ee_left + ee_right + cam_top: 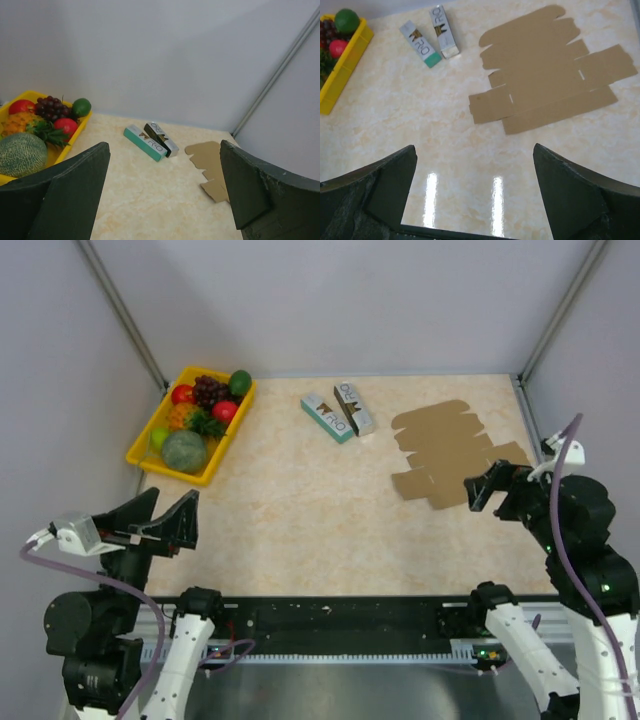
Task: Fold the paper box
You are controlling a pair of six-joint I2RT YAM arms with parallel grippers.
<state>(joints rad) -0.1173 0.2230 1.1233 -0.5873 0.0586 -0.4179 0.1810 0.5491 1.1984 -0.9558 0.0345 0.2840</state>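
Lying flat, paper box (545,75) just ahead of open R gripper (474,155), untouched.

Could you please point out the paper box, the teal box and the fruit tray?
paper box (550,75), right wrist view, centre of the flat sheet.
teal box (420,45), right wrist view, middle of its top face.
fruit tray (340,75), right wrist view, outer side wall.
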